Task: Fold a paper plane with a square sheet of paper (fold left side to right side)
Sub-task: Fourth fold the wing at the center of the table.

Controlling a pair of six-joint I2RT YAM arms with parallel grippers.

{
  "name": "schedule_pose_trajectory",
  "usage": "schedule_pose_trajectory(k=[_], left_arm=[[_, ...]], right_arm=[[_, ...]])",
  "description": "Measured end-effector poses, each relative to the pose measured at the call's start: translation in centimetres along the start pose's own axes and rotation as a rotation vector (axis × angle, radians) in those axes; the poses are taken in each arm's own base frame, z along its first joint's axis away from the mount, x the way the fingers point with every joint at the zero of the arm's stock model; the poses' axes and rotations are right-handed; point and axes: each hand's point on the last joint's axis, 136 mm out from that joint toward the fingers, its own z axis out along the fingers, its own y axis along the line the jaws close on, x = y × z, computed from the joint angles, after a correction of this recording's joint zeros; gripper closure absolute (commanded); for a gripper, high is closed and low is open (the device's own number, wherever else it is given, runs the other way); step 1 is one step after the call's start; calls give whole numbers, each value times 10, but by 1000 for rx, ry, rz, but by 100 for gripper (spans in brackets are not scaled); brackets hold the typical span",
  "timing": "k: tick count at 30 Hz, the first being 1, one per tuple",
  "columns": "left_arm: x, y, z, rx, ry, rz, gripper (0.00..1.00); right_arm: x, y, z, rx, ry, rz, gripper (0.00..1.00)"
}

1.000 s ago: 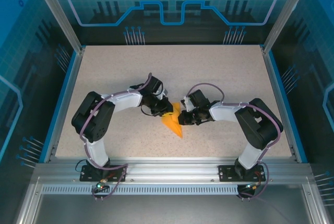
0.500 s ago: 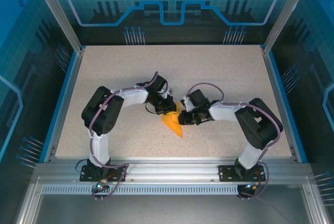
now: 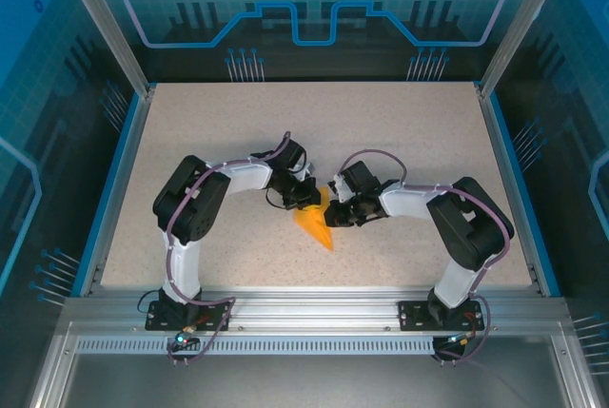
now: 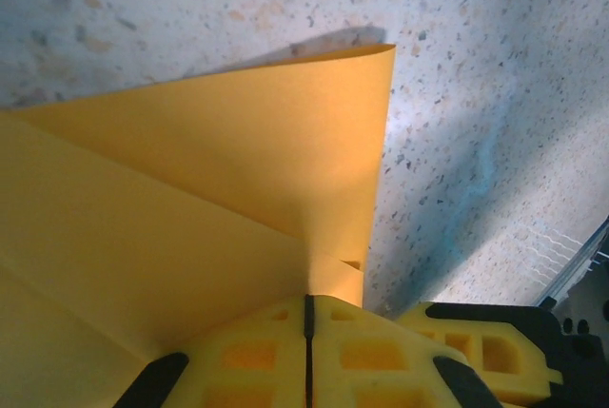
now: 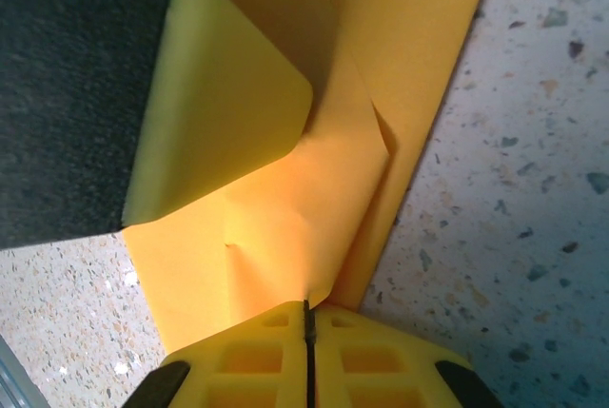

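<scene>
On the speckled table (image 3: 381, 142), a creased, pointed paper plane (image 3: 317, 225).

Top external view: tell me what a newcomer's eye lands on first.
The bright orange paper, folded to a point aimed at the near edge, sits at the middle of the speckled table. The left gripper and right gripper meet at its far end from either side, each pinched shut on it.
</scene>
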Motion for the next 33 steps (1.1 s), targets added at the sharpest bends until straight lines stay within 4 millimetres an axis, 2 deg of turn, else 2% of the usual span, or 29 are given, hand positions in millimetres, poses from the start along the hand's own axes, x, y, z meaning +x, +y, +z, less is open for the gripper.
schedule_pose_trajectory(k=[7, 17, 22, 29, 33], left_arm=[[-1, 3, 2, -2, -6, 19, 91], [0, 3, 5, 24, -12, 35, 91], [0, 3, 5, 27, -14, 38, 91], [0, 3, 5, 27, -15, 42, 91], [0, 3, 5, 30, -19, 45, 92]], right_arm=[[0, 0, 0, 3, 10, 6, 89], [3, 0, -7, 21, 12, 13, 75], [2, 4, -21, 31, -9, 14, 68], [-11, 26, -54, -7, -105, -32, 59], [-7, 26, -53, -18, -89, -28, 60]])
